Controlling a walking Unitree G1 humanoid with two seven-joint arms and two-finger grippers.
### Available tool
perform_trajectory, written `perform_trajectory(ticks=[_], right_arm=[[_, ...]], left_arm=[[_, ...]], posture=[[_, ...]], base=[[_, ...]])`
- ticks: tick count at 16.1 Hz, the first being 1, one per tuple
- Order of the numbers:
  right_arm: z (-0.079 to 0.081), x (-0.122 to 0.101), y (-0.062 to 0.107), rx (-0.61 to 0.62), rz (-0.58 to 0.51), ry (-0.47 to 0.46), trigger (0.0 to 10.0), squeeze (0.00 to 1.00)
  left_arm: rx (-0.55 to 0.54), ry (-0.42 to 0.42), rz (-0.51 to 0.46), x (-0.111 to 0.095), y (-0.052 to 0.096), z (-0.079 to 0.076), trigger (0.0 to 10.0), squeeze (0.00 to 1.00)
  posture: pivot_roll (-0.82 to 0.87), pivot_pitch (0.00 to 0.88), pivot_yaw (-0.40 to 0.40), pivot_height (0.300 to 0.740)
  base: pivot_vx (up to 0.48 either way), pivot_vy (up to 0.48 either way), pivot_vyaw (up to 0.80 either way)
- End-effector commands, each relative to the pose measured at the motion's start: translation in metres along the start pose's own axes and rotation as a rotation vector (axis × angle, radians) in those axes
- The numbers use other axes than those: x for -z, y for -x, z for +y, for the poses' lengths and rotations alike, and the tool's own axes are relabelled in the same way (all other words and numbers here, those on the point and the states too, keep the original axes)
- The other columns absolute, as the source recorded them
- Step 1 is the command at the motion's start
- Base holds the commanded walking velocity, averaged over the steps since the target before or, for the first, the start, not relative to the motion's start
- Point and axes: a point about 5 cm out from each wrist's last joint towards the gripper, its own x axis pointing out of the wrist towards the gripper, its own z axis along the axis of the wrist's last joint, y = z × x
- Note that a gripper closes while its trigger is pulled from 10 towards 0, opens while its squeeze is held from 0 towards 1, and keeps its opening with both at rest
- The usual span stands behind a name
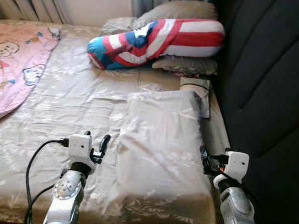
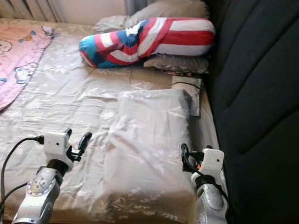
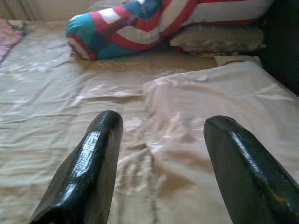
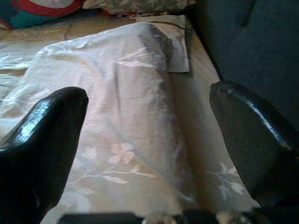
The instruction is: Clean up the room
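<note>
A beige leaf-patterned pillow [image 1: 160, 142] lies flat on the bed's beige sheet [image 1: 74, 103], near the front right. My left gripper [image 1: 97, 139] hovers just off the pillow's left edge, open and empty; the left wrist view has its fingers [image 3: 93, 158] spread over the sheet and pillow edge. My right gripper [image 1: 204, 160] is open at the pillow's right edge, beside the dark headboard. Its fingertips [image 4: 51, 126] straddle the pillow's right side in the right wrist view. A stars-and-stripes bolster [image 1: 158, 39] rests at the back on grey pillows [image 1: 184, 65].
A pink cartoon-print blanket [image 1: 14, 60] covers the bed's far left. The tall dark padded headboard [image 1: 271, 88] runs along the right side. A small folded cloth [image 1: 198, 87] lies between the beige pillow and the grey ones. Curtains [image 1: 30, 0] hang behind the bed.
</note>
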Motion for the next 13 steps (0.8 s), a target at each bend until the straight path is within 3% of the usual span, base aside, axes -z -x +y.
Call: perform_trajectory(ticks=[1,10,13], right_arm=[[-0.002,-0.001,0.001,0.009,-0.004,-0.003,10.0,0.0],[0.0,-0.002,0.001,0.014,-0.016,-0.002,10.0,0.0],[0.0,-0.003,0.001,0.015,-0.022,-0.001,10.0,0.0]], left_arm=[[0.013,0.011,-0.001,0.0,0.001,-0.004,10.0,0.0],[0.024,0.0,-0.034,-0.007,-0.004,-0.005,10.0,0.0],[-0.008,-0.018,-0.048,-0.012,-0.006,0.004,10.0,0.0]], posture=[[-0.01,0.124,-0.03,0.74],[-0.01,0.087,-0.019,0.74],[-0.01,0.089,-0.02,0.74]], base=[[0.0,0.0,0.0],[0.0,0.0,0.0],[0.0,0.0,0.0]])
